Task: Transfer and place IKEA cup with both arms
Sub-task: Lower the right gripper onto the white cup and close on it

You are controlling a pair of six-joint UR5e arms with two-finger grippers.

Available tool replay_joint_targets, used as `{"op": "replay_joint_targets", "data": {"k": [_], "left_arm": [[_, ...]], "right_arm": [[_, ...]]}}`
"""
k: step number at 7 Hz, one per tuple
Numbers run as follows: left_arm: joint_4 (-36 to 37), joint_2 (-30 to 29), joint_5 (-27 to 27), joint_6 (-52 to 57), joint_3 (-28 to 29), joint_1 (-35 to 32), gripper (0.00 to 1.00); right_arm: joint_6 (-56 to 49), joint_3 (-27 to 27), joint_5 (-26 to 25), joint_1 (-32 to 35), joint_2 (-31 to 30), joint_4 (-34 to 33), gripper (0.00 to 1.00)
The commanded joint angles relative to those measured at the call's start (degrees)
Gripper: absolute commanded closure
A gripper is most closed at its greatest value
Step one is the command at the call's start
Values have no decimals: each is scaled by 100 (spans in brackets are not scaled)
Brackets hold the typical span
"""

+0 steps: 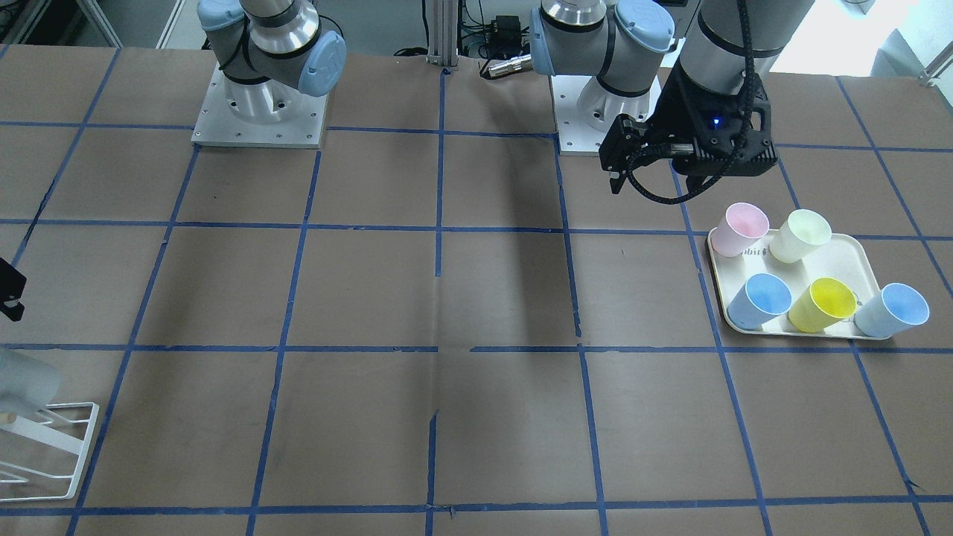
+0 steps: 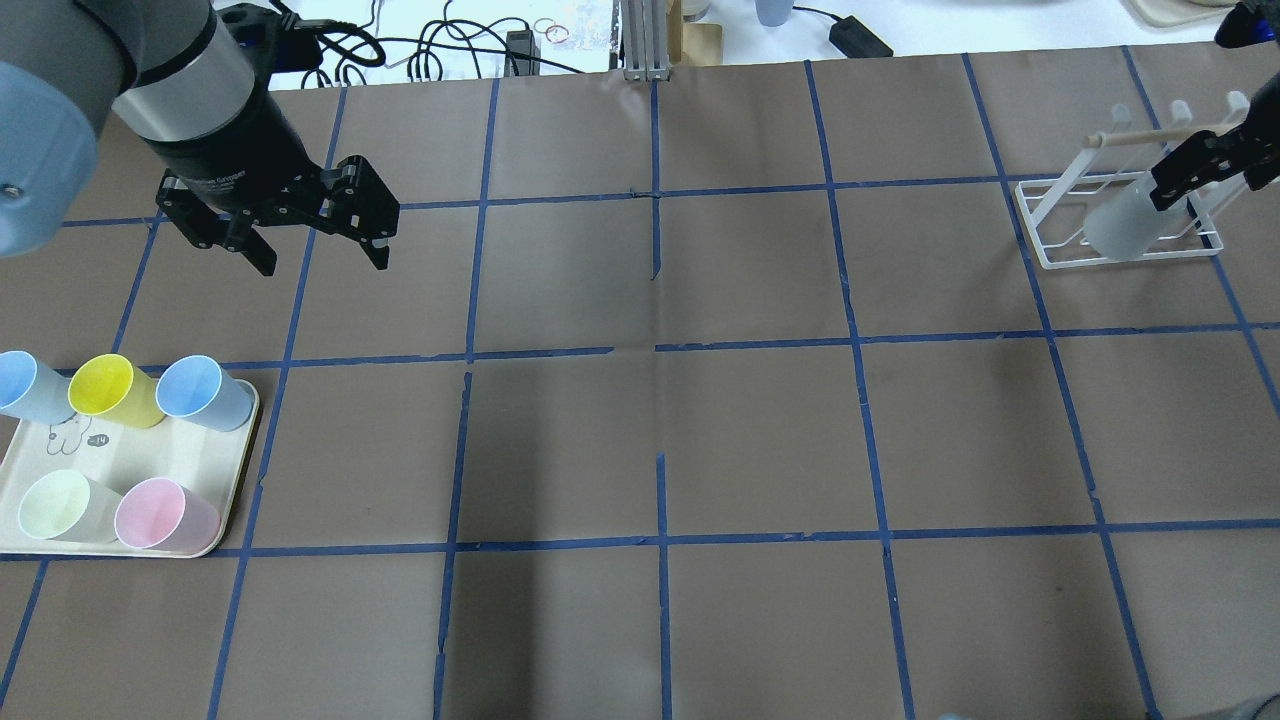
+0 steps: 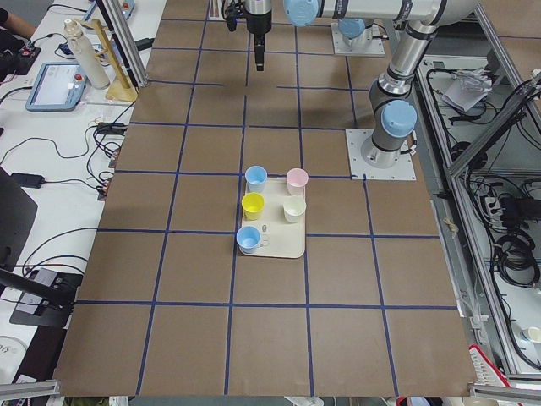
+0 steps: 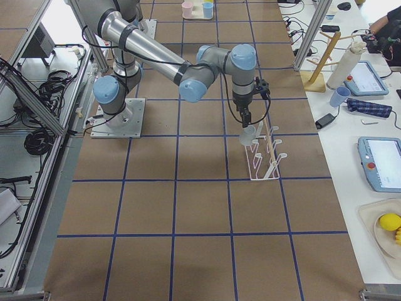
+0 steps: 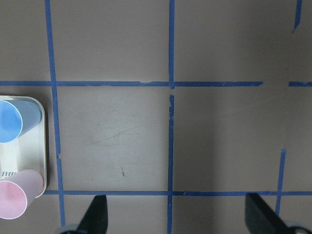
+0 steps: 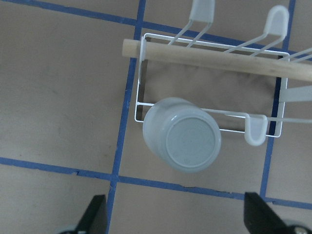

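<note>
1. IKEA cup (image 6: 181, 134): turned bottom up and tilted at one corner of the white wire rack (image 6: 255, 136), probably set over a prong hidden under it. Seems already placed.
2. Looks light, stiff and smooth, of thin plastic; probably slippery and easy to knock off. Best pinched across the tapered wall near the closed bottom, without hard squeezing.
3. Right gripper (image 6: 178, 217): directly above the rack, spread wide, empty, not touching the cup.
4. Close around the cup: wooden bar (image 6: 219, 61) across the rack and more white prongs (image 6: 277, 17); could catch a finger on the way down or up.
5. Left gripper (image 2: 322, 262): far from the rack, near the opposite end of the table (image 2: 760, 440), also spread and empty.
6. Tray (image 2: 140, 455) with five coloured cups (image 2: 105, 388): well apart from the rack, no obstacle.
</note>
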Motion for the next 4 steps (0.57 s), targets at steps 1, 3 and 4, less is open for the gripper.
{"op": "replay_joint_targets", "data": {"k": [1,3,4], "left_arm": [[1,-8,24,0,-5,1,0],[1,-8,33,0,-5,10,0],[1,-25,33,0,4,10,0]], "right_arm": [[-66,-34,268,-16,246,-244,0],[-346,-34,287,-24,544,-718,0],[-373,-34,295,-33,606,-745,0]]}}
